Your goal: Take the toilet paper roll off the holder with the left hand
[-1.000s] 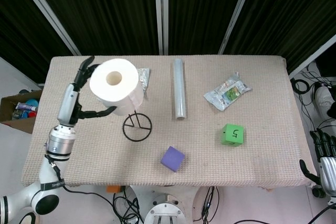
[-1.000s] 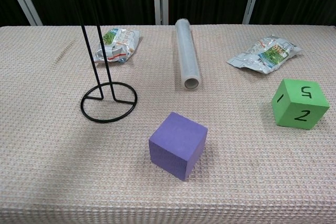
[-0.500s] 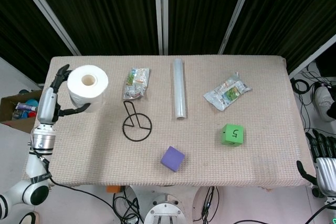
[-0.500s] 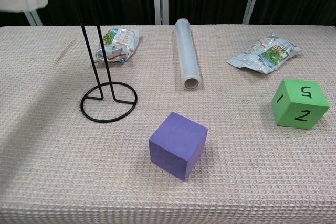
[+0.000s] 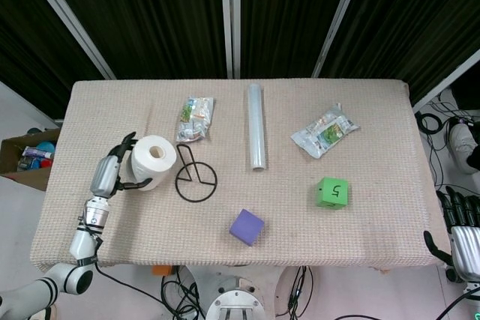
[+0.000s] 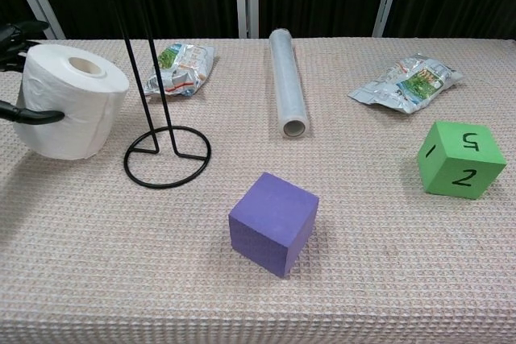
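Head view frames are filled mostly by the table (image 5: pixel 360 237), covered in a beige woven cloth, with the left hand (image 5: pixel 112 174) reaching over its near-left part. The toilet paper roll (image 5: pixel 154 161) is gripped by that hand: fingers are wrapped around its far side and the thumb is pressed against its near side, so the roll is held upright, hole upward, off the holder (image 5: pixel 195 177) and just to the right of the hand. From the chest camera the roll is shown low over the cloth, though contact with it cannot be told. The black wire holder stands just beyond the roll, on the side away from the hand, its ring base flat on the cloth and its thin posts upright. Farther from the hand, past the holder, a clear film roll (image 5: pixel 256 127) lies lengthwise. A snack packet (image 5: pixel 195 118) lies just behind the holder, and a second packet (image 5: pixel 324 130) lies well apart beyond the film roll. A green numbered cube (image 5: pixel 331 192) and a purple cube (image 5: pixel 247 227) sit toward the near edge. The right hand (image 5: pixel 463 222) is seen off the table's near-right corner, holding nothing; whether its fingers are spread or curled cannot be told.
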### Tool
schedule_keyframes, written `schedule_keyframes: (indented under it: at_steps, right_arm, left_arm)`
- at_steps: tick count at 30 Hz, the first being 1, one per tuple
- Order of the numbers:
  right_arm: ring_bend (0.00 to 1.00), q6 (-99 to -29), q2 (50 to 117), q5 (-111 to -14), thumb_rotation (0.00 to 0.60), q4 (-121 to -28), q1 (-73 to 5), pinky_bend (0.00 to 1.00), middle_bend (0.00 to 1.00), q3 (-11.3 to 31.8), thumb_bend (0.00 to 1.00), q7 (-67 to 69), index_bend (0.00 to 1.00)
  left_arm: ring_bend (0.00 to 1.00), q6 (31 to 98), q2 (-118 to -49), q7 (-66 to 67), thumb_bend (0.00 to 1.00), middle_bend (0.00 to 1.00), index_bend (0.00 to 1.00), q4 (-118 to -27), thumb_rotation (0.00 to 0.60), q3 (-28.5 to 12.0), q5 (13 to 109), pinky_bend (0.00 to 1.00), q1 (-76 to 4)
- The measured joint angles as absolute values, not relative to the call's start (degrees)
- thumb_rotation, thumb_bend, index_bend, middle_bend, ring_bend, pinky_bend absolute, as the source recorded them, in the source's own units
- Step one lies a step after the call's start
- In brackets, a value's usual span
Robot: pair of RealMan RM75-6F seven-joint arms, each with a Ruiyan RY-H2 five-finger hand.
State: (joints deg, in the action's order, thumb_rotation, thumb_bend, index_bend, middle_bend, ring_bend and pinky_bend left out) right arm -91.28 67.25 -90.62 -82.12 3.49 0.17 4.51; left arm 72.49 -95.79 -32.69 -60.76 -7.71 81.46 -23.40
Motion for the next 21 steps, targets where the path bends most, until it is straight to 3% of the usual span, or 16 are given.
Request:
schedule_keyframes:
  at_steps: [2,3,6,9,16,21]
  right_arm:
    - [0.0,-91.4,67.3,-90.8,0.6,-82.1,3.5,0.0,0.0,0.2,0.31,4.5,0.0]
    - [0.0,-91.5,67.3,-90.8,0.6,-82.2,3.5,0.0,0.0,0.2,0.31,4.5,0.0]
    - [0.0,-91.4,67.3,-90.7,0.6,-82.2,3.5,0.0,0.0,0.1,0.31,4.5,0.0]
    - [0.0,-91.2,67.4,-90.7,0.6,-82.2,3.4,0.0,0.0,0.1,0.31,4.4,0.0]
    - [0.0,-92.4,67.3,-91.0,0.6,-82.2,3.7,0.0,0.0,0.3,0.31,4.8,0.0]
    - [0.0,-93.2,67.0,-90.9,0.6,-81.9,4.0,0.0,0.0,0.6,0.31,5.1,0.0]
  left_arm:
    - [0.14,72.6,-96.0,-34.1,0.13,0.06,0.0,-59.7,0.599,-7.3,82.0,0.18,-23.2]
    - [0.07,72.7,-96.0,-34.6,0.1,0.02,0.0,-59.6,0.558,-7.2,82.1,0.18,-23.1]
    - [0.02,73.5,-95.4,-36.3,0.02,0.0,0.0,-59.6,0.394,-7.1,82.6,0.16,-22.7]
    - [0.0,74.6,-94.3,-36.5,0.01,0.0,0.0,-59.8,0.321,-6.6,83.2,0.16,-22.0]
    - [0.0,80.2,-90.7,-34.5,0.01,0.0,0.0,-62.6,0.308,-5.2,85.6,0.15,-19.4]
    - [0.0,86.0,-83.9,-24.9,0.02,0.0,0.0,-67.8,0.313,-2.0,88.9,0.15,-15.8]
